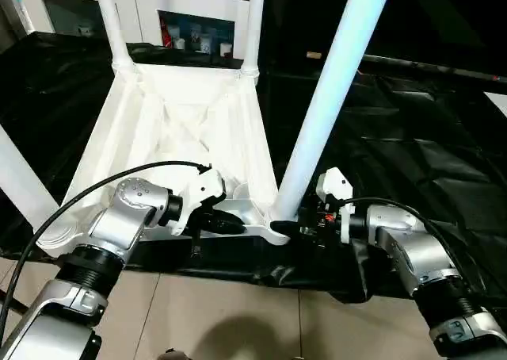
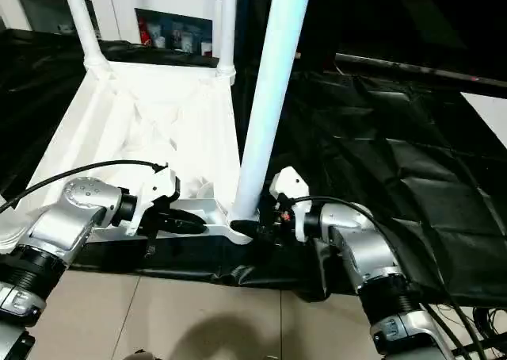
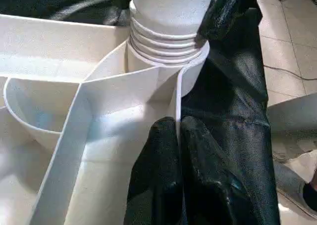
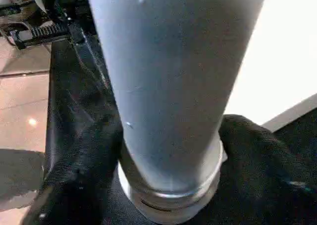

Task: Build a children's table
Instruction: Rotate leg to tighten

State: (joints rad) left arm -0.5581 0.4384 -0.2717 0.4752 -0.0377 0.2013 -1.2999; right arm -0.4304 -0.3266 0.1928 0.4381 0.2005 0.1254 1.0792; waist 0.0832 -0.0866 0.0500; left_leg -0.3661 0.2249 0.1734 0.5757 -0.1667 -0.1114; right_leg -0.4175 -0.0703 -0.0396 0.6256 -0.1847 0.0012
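The children's table lies upside down: its white tabletop shows its ribbed underside, on the black cloth. Two legs stand in the far sockets, and another leg rises at the near left. The near-right leg stands in its corner socket, with its threaded end showing above the socket. My left gripper is shut on the tabletop's thin front rim, just left of that socket. My right gripper clasps the base of the near-right leg, one finger on each side.
The black-draped work table stretches to the right and back. Its front edge runs just under both grippers, with tiled floor below. A black cable arcs over my left forearm. White cabinets stand behind.
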